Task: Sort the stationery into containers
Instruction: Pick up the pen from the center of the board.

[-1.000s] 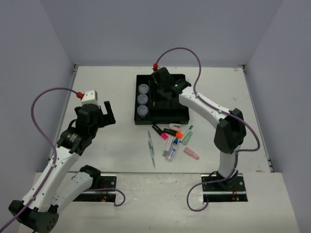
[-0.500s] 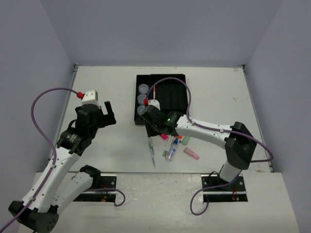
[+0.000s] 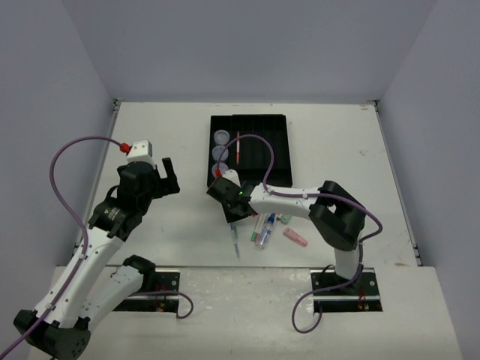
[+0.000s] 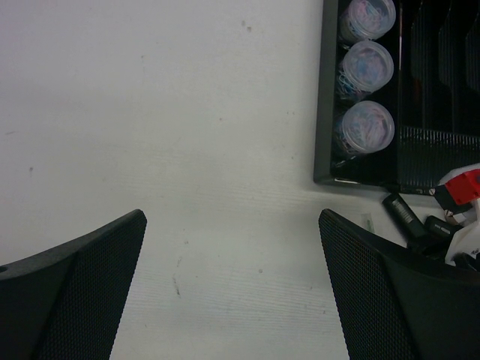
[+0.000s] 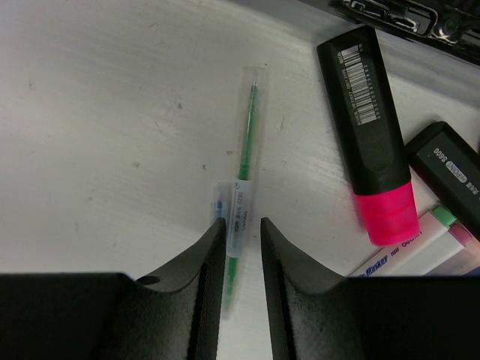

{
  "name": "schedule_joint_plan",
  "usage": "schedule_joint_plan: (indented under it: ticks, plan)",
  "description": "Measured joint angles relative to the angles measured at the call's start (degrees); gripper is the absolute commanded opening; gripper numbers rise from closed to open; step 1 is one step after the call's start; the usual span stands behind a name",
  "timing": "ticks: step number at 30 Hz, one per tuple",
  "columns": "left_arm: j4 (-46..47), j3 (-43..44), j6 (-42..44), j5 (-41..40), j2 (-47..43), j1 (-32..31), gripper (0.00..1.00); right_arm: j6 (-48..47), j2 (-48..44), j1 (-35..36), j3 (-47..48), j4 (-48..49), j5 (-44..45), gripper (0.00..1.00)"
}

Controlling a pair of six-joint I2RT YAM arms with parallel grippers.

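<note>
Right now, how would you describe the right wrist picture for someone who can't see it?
Two black fingers of the right hand straddle a thin green pen in a clear wrapper lying on the white table. Beside it lies a black highlighter with a pink end.

table (image 3: 165, 135): white, scuffed | walls (image 3: 240, 45): plain pale lilac-grey | light: even

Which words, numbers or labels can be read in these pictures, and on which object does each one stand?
"S600", then small print too blurred to read: black marker at the right edge, right wrist view.
Barcode with tiny digits, unreadable: black marker with pink cap.
Blue print, cut off and unreadable: white marker.
Label on the green pen: too small to read.
No readable text in the top and left wrist views.
</note>
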Motion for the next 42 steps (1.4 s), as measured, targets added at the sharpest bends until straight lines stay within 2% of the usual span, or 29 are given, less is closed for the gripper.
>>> schedule_joint_plan:
  ticks: [11, 17, 22, 25, 30, 33, 35, 37, 42]
  plan:
    - [0.00, 0.00, 0.00, 0.14, 0.00, 0.00, 1.00, 0.52, 2.78, 0.00, 0.59, 0.51, 0.25, 0.22]
    - [0.00, -0.01, 0.02, 0.20, 0.00, 0.00, 1.00, 1.27, 2.91, 0.00, 0.59, 0.60, 0.34, 0.03]
    - [0.00, -0.02, 0.00, 0.23, 0.00, 0.00, 1.00, 1.54, 2.41, 0.00, 0.58, -0.45, 0.93, 0.00]
    - [0.01, -0.01, 0.01, 0.31, 0.03, 0.00, 1.00, 1.00, 0.05, -0.03, 0.17, -1.50, 0.69, 0.00]
    - [0.00, -0.02, 0.02, 0.42, 0.11, 0.00, 1.00, -1.26, -10.49, -1.01, -0.29, -2.43, -1.53, 0.00]
    - [0.02, -0.02, 0.02, 0.42, 0.11, 0.00, 1.00, -3.31, -17.00, -4.89, 0.73, -2.15, -4.42, 0.00]
    - [0.01, -0.02, 0.02, 0.41, 0.11, 0.00, 1.00, -4.52, -18.02, -9.51, 3.73, -2.19, -5.42, 0.00]
    - [0.01, -0.02, 0.02, 0.40, 0.11, 0.00, 1.00, -5.79, -16.04, -14.30, 8.89, -2.37, -5.99, 0.00]
    - [-0.01, -0.02, 0.02, 0.39, 0.14, 0.01, 1.00, -7.21, -4.06, -22.41, 23.57, -1.11, -6.14, 0.00]
